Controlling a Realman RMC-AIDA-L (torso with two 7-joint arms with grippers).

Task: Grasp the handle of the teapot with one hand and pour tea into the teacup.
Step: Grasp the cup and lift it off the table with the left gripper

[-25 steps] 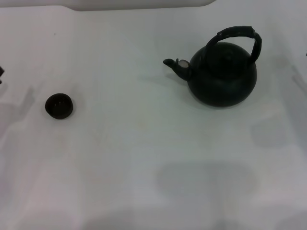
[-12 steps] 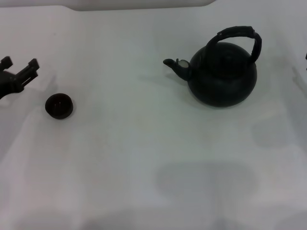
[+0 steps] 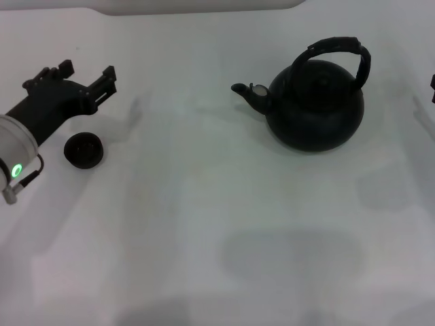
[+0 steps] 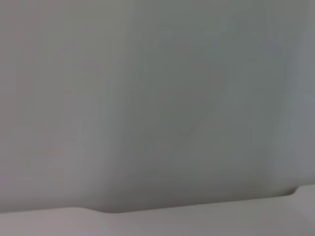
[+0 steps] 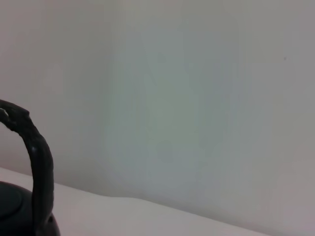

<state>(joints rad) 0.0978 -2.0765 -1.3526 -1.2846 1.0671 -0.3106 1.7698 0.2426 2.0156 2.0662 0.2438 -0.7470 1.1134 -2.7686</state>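
Observation:
The teapot (image 3: 314,109) is a round matte black pot at the right rear of the white table, its spout (image 3: 248,92) pointing left. Its black arched handle (image 3: 336,49) loops over the top. The right wrist view shows part of the handle (image 5: 37,162) and the pot's top (image 5: 12,206). The teacup (image 3: 83,150), tiny and dark, sits far to the left. My left gripper (image 3: 81,75) hovers open just behind and above the teacup, holding nothing. Only a dark sliver of my right gripper (image 3: 433,83) shows at the right edge, to the right of the teapot.
A white table (image 3: 204,224) spreads between teacup and teapot. A pale raised edge (image 3: 197,5) runs along the back. The left wrist view shows only a white wall (image 4: 157,98) and a strip of white surface.
My left arm has swung in from the left edge, moving right and farther back, and its gripper now sits above the teacup. The teapot and teacup have not moved.

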